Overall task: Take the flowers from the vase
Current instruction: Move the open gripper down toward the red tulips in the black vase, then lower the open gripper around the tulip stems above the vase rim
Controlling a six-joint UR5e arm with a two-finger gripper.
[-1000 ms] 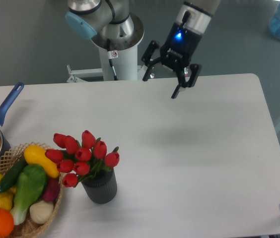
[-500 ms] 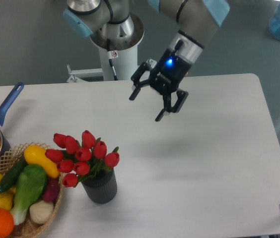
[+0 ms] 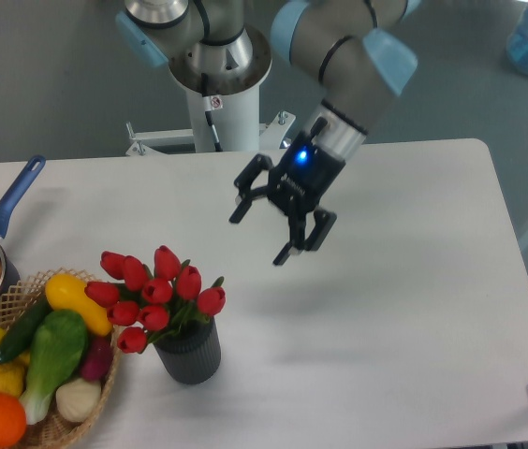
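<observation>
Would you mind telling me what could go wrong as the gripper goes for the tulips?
The open gripper could crush the spreading flowers rather than catch the stems. The small vase might tip or lift along with them. The wicker basket sits close, leaving little room on that side.

Arm reaches in from its pedestal base at the top of the view, grey links with light blue joint caps, forearm angled down and to the left. End effector [image 3: 258, 233] hangs in the air above the tabletop, tilted, a blue light lit on its black body. Its two black fingers [image 3: 299, 239] are spread wide apart, nothing between them.
</observation>
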